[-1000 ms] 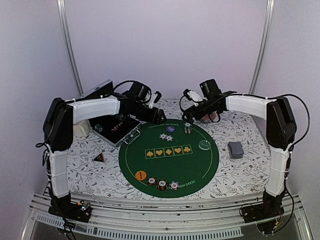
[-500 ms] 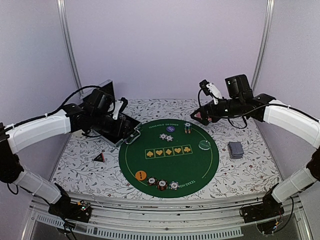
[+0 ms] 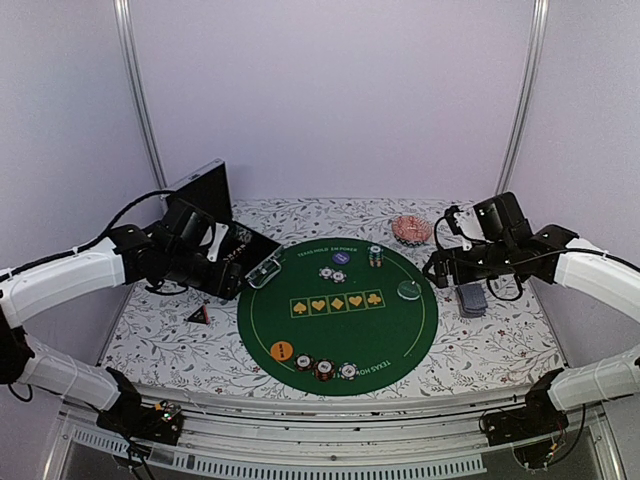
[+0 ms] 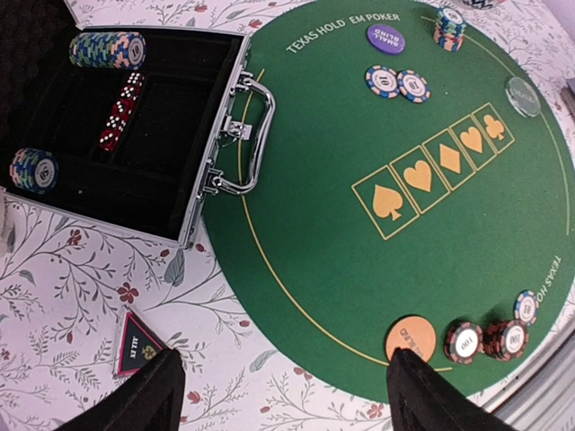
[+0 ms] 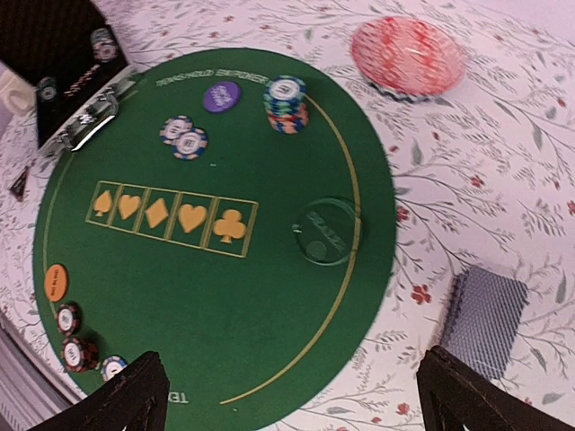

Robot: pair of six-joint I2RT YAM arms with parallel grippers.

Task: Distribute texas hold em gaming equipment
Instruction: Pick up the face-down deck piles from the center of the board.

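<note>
A round green mat [image 3: 335,335] carries an orange disc [image 3: 282,351], a purple disc [image 3: 341,258], a clear disc [image 3: 408,290], a chip stack [image 3: 375,256], two flat chips [image 3: 332,274] and three chips [image 3: 325,369] at its near edge. The card deck [image 3: 471,299] lies right of the mat, the dark triangular marker [image 3: 198,315] left of it. My left gripper [image 3: 232,278] hovers open and empty over the mat's left rim, by the case's handle. My right gripper [image 3: 438,268] hangs open and empty between the clear disc [image 5: 324,231] and the deck [image 5: 485,319].
An open metal case [image 4: 193,193] at the mat's far left holds chip rolls [image 4: 108,49] and red dice [image 4: 121,109]. A pink patterned dish [image 3: 411,228] sits at the back right. White walls and metal posts close in the floral tabletop [image 3: 500,345].
Both arms have pulled back from the far middle. The left gripper left the case and moved nearer and left; the right gripper swung right and down toward the deck, uncovering the pink dish.
</note>
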